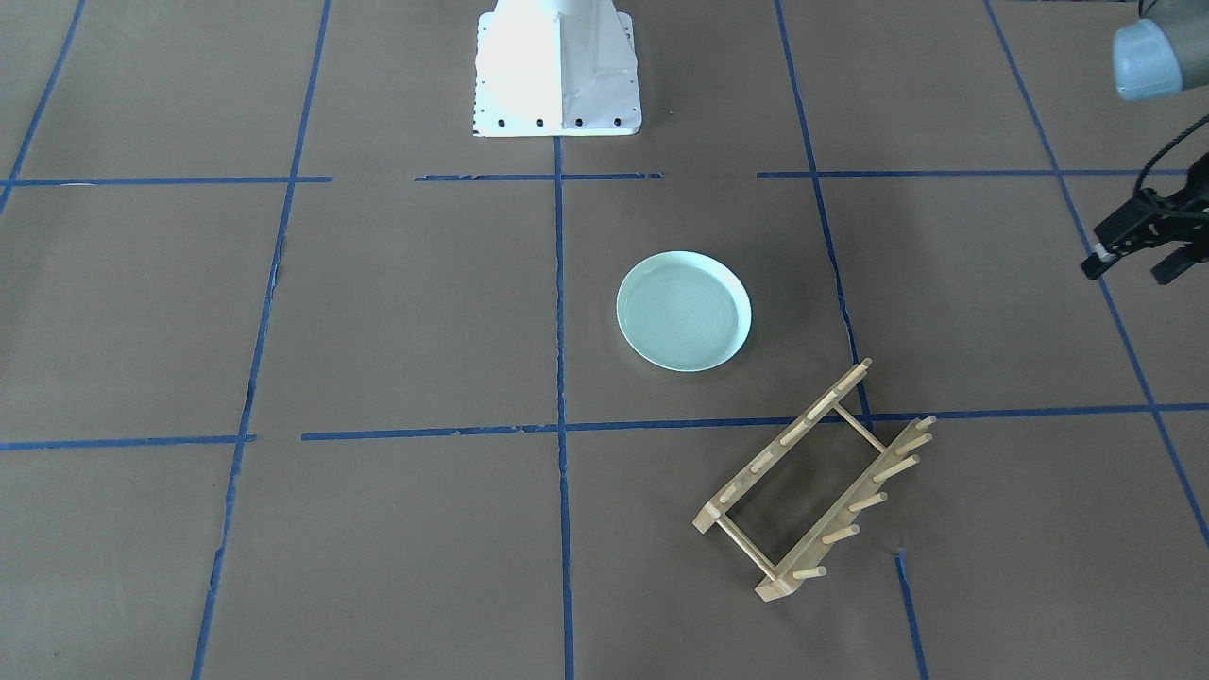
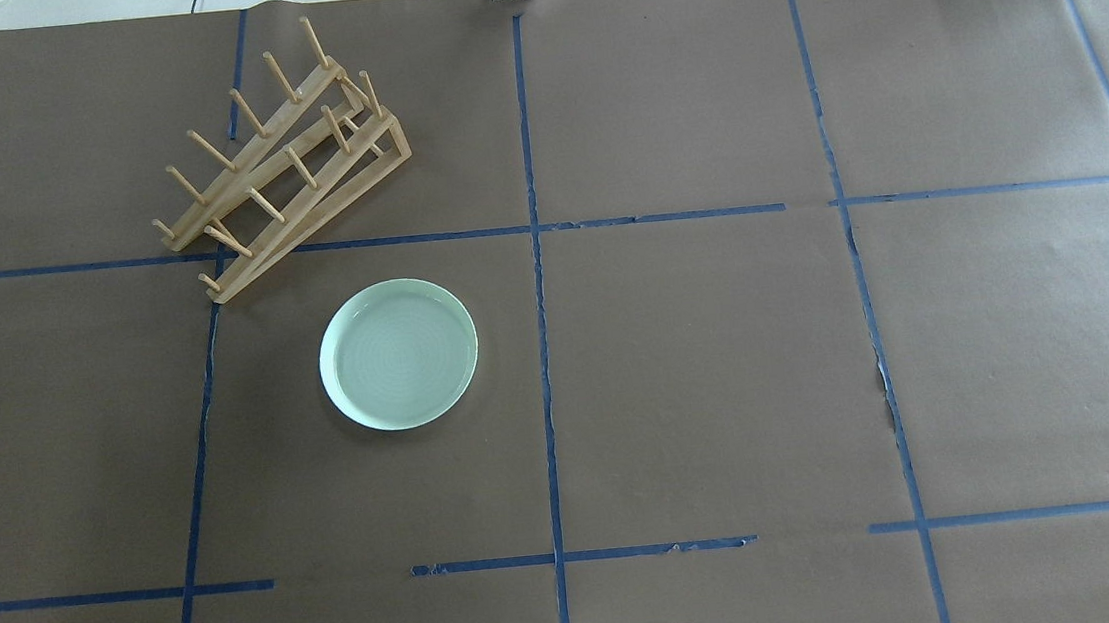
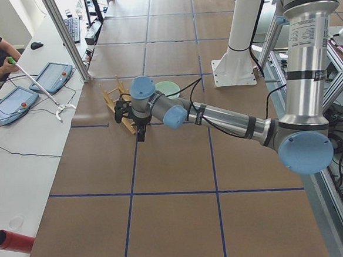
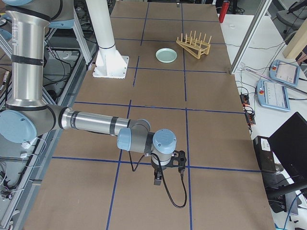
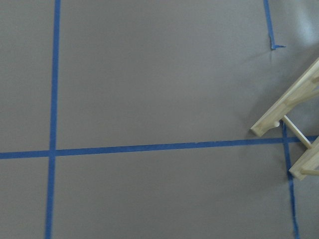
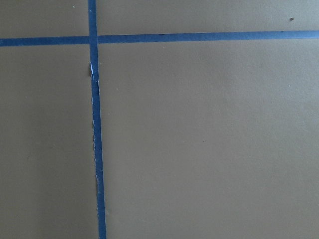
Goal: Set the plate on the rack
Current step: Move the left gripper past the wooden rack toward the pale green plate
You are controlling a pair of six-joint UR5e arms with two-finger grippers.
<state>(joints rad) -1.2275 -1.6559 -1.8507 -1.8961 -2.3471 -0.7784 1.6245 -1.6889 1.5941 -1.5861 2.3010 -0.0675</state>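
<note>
With left pincer (image 1: pixel 1127 272) open, right pincer (image 4: pixel 169 176) open too, flat plate (image 1: pixel 684 311) beside rack (image 1: pixel 814 482) may slip at its low rim.

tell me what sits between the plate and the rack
Between plate and rack lies only bare brown paper, crossed by a blue tape line; the overhead view shows it.

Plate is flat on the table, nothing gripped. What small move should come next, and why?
Probably bring the left gripper toward the plate rim. The plate lies flat in the robot's left half, apart from the rack; the left gripper hangs open and empty on that side, while the right gripper is far down the table.
</note>
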